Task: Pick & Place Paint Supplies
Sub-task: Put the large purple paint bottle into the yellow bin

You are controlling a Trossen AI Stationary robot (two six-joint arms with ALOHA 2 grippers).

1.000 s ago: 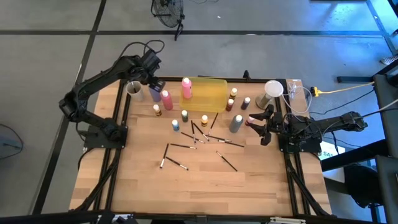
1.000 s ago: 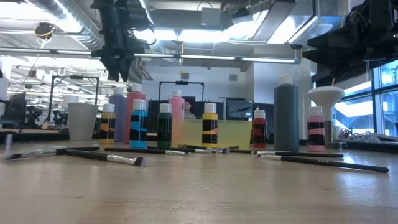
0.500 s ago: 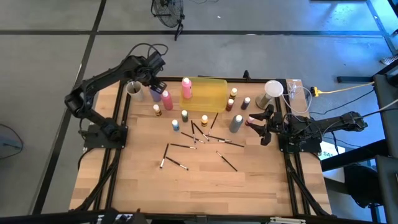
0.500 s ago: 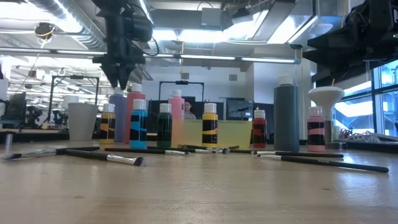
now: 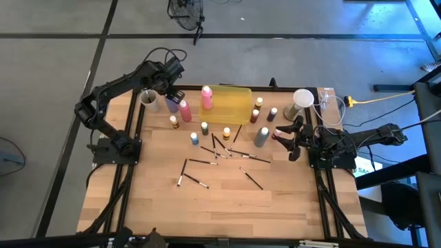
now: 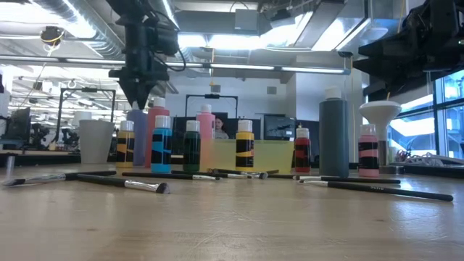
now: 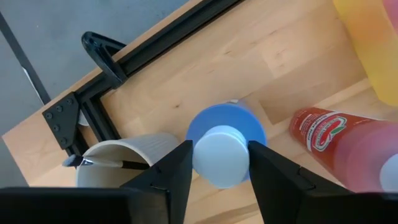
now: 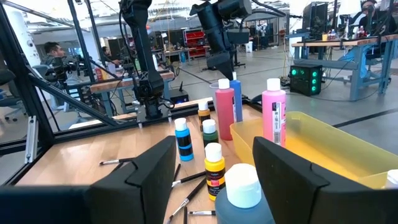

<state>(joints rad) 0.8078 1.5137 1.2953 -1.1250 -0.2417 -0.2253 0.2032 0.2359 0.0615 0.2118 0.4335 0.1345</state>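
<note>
A tall purple squeeze bottle (image 5: 170,104) with a white cap stands upright at the table's far left, between a pale cup (image 5: 147,97) and a red-pink squeeze bottle (image 5: 185,110). My left gripper (image 7: 219,153) hangs over it, pointing steeply down, shut on the cap. In the low view the left gripper (image 6: 138,100) sits right on the bottle's top (image 6: 138,116). My right gripper (image 5: 294,140) waits open and level at the table's right edge, facing the grey squeeze bottle (image 5: 260,136). Small white-capped paint bottles (image 5: 204,128) and thin brushes (image 5: 207,162) dot the middle. My left gripper pinches the purple bottle's white cap (image 7: 221,163) between its two fingers, one on each side. The fingers (image 7: 177,171) come from above, slanting a little. The bottle stands upright with its base on the table.
A translucent yellow tray (image 5: 238,105) lies at the far middle with a pink bottle (image 5: 206,98) at its left end. The cup (image 7: 124,155) beside the purple bottle holds a brush. A white funnel (image 5: 302,100) stands at the far right. The table's near half is bare wood.
My left gripper has come down onto the purple bottle's top, shifting slightly along the far edge. The bottle has stayed in place.
</note>
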